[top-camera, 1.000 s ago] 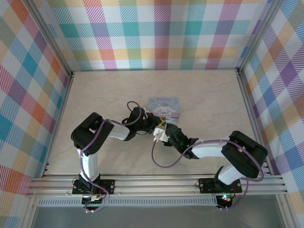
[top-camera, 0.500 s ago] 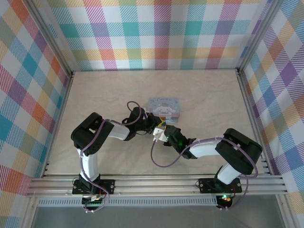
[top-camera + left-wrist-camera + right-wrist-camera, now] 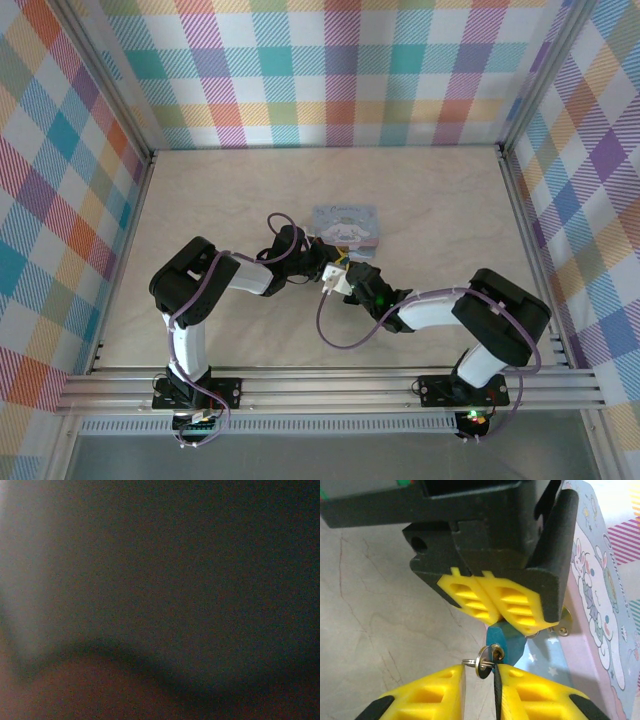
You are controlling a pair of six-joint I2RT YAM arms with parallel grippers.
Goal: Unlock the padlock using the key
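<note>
Nearest in the right wrist view, my right gripper [image 3: 480,676] is drawn in narrow on the key [image 3: 485,661]. Its silver head and one small ring [image 3: 466,662] sit between the yellow pads, touching both as far as I can see. The key meets the blue padlock [image 3: 506,639] just above it. The padlock's body comes out from under the tips of my left gripper [image 3: 505,620], whose fingers are pressed together. I cannot tell whether they pinch its metal loop. To the right stands the tin [image 3: 590,595], with the padlock just beside its near corner. The left wrist view is too dark and blurred to tell anything. From above, the key and padlock are too small to make out. That view adds my left arm [image 3: 215,280] and right arm [image 3: 470,310], bent inward from the near edge of the table [image 3: 200,190] and meeting at the tin's near side. I count one key, one ring, one padlock, one tin, two grippers.
</note>
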